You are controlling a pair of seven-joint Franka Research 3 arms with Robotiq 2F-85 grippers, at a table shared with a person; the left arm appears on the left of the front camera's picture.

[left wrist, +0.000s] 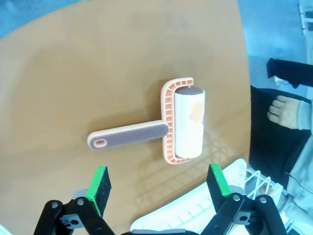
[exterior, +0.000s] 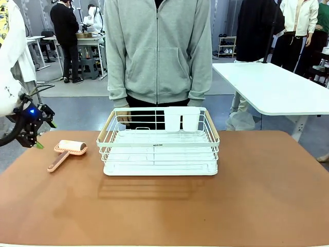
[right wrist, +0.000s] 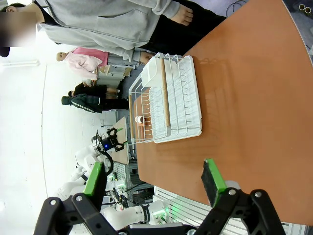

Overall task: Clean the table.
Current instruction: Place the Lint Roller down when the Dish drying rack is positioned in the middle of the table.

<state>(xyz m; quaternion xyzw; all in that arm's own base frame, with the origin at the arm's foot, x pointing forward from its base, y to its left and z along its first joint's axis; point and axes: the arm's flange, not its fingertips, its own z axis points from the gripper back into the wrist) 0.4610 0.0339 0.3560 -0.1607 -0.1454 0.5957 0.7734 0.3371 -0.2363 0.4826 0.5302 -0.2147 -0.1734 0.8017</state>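
A pink ribbed-handled lint roller (left wrist: 168, 125) lies on the matte brown table (exterior: 267, 185), at 9 o'clock from the white wire rack (exterior: 160, 141). Left fingers (left wrist: 99, 183) are spread above it. Right fingers (right wrist: 213, 179) are spread, empty.

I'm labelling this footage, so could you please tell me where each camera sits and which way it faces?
Front view: fixed on the robot's side, facing the person across the table; left tool at picture left.
Left wrist view: above the lint roller, looking down; open left tool frames it.
Right wrist view: rolled sideways, looking across at the dish rack; right tool open.
All views share the table; the rack too.
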